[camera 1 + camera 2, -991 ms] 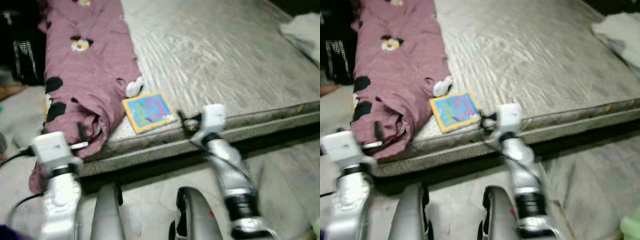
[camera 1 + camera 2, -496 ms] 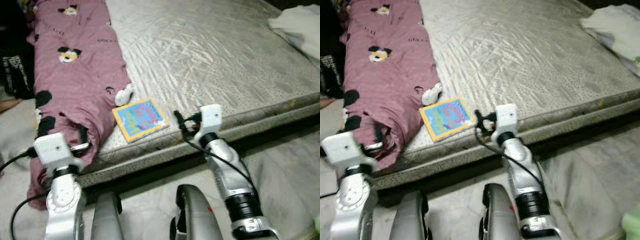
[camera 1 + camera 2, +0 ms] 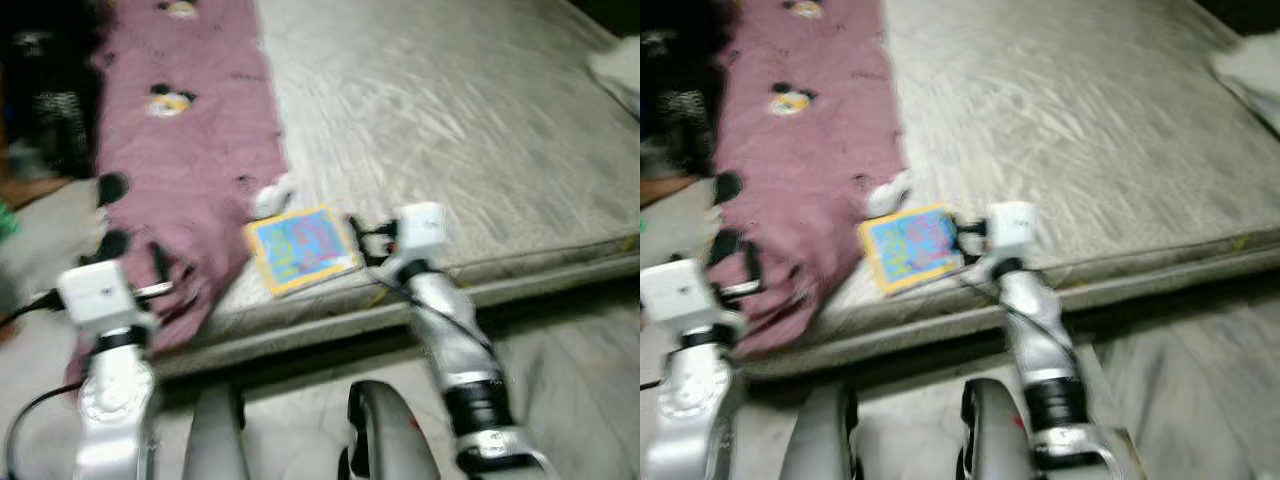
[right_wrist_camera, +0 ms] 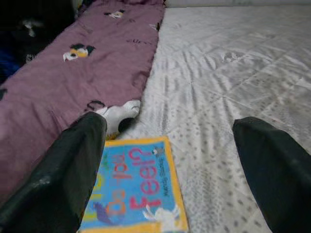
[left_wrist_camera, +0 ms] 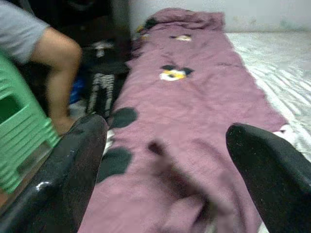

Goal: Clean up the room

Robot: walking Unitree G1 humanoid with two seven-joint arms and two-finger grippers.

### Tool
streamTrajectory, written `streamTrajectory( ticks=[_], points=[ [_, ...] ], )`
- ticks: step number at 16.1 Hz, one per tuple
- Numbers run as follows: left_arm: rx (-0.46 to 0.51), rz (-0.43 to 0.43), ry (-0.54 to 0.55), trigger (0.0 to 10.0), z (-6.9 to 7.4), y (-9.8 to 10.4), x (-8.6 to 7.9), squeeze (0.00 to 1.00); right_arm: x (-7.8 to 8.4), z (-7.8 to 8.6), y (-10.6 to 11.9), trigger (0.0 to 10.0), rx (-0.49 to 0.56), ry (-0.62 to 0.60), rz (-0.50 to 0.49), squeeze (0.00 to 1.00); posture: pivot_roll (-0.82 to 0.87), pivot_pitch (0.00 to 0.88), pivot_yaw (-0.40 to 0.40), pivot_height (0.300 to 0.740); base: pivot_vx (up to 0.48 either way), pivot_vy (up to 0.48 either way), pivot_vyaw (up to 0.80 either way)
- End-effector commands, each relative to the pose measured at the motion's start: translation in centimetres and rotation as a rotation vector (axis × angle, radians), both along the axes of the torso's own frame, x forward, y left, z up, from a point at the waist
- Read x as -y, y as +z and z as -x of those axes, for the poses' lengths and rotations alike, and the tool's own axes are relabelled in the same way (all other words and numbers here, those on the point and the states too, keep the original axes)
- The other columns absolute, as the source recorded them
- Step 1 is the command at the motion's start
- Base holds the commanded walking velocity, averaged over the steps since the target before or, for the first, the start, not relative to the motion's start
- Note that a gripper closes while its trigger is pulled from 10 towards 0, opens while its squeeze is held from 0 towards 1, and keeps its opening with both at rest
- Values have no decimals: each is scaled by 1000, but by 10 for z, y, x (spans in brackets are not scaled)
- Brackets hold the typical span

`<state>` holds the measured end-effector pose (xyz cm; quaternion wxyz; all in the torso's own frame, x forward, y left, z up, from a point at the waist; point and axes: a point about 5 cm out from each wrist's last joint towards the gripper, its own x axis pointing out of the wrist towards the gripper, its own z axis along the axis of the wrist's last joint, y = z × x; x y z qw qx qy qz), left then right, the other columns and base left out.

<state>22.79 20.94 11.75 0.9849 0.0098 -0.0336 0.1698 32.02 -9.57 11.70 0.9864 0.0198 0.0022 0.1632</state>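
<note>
Nothing looks tidied yet: the children's book (image 4: 133, 187) lies on the mattress (image 3: 480, 130) just ahead of the spread right end effector (image 4: 170, 170); left end effector (image 5: 165, 165), also spread, faces the maroon blanket (image 5: 194, 107).

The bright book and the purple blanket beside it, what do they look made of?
The book looks like glossy printed card or paper: flat, stiff-edged, with a yellow border and blue cover. The blanket looks like soft woven or knitted cloth, matte, lying in folds, with cartoon prints. The exact fibre cannot be told.
</note>
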Motion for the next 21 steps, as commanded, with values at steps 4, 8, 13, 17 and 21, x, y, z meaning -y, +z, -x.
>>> streamTrajectory(
  ticks=[4,8,13,17,21],
  points=[
    [-23,44,-54,10000,-8,-6,15,0,22,0,-4,10000,-14,-67,16,0,-5,122,-32,591,0,0,0],
    [-53,74,-103,10000,-29,-10,26,0,45,7,-1,10000,-9,-137,14,0,-54,137,-15,581,0,0,0],
    [-91,144,-126,10000,-57,-16,30,0,71,19,2,10000,-18,-183,78,0,-111,180,-2,551,0,0,0],
    [-139,268,-65,10000,-72,-31,26,0,95,37,3,10000,-39,-227,131,0,-170,218,-7,551,0,0,0],
    [-181,324,-63,10000,-74,-47,27,0,104,49,6,10000,-61,-235,143,0,-197,252,-17,517,0,0,0]
  ],
)
